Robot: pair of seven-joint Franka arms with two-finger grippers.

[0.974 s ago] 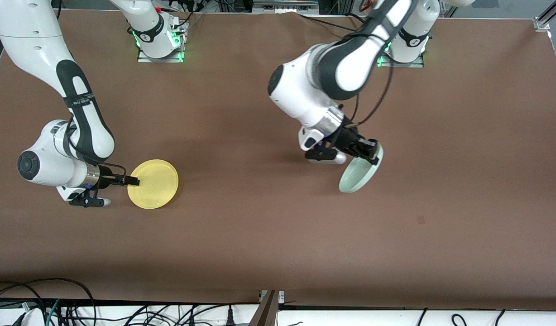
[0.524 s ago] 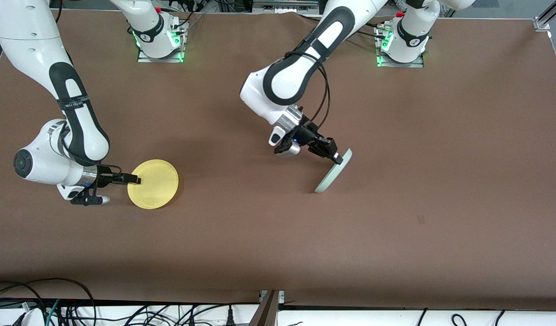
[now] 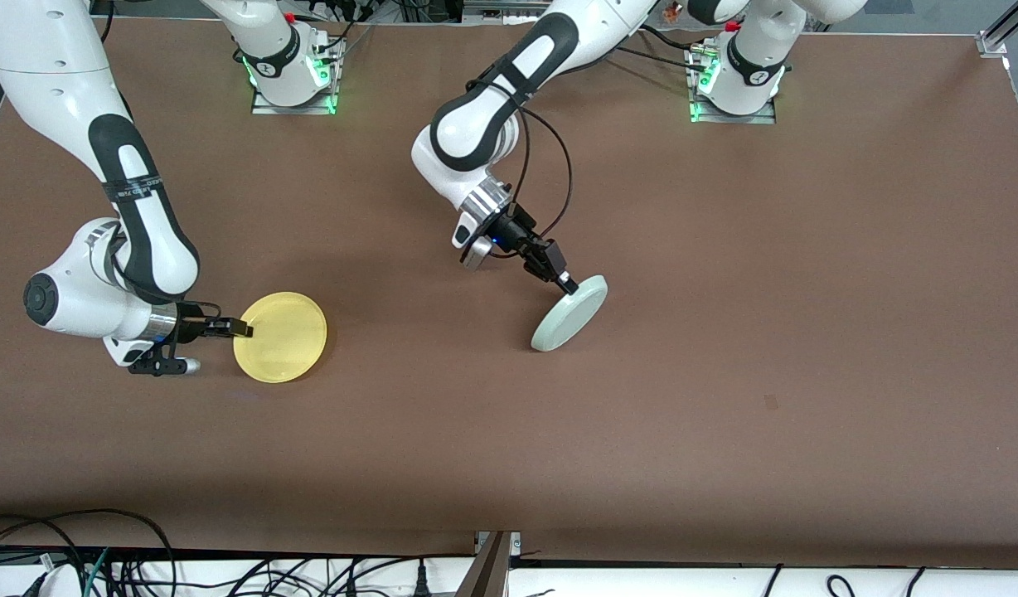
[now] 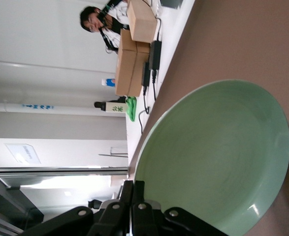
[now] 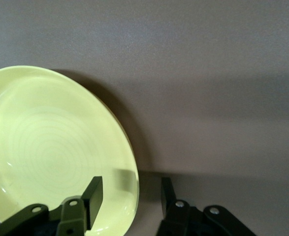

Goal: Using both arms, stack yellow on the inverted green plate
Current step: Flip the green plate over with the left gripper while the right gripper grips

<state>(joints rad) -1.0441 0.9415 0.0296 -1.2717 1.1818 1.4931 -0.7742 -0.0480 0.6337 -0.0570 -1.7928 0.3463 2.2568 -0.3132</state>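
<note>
Front view gives you the yellow plate (image 3: 280, 337) lying flat and right way up on the brown table (image 3: 724, 398), toward the right arm's end. Take this plate as your landmark. The right gripper (image 3: 245, 330) is at its rim on the side toward that end. In the right wrist view you see one finger (image 5: 93, 195) over the inside of the yellow plate (image 5: 50, 147) and the other finger outside the rim, over bare table (image 5: 208, 73). A gap remains between the fingers and the rim, so the gripper straddles the edge and is not clamped; you cannot tell if either pad touches the plate.

Well apart from the yellow plate, toward the left arm's end, the green plate (image 3: 569, 313) is tilted, its underside turned toward the front camera. Its lower edge is at the table, but you cannot see if it touches. The left gripper (image 3: 566, 283) is clenched on its upper rim. In the left wrist view the fingertips pinch the rim of the green plate (image 4: 218, 157), and part of the plate is cut off by the frame.
</note>
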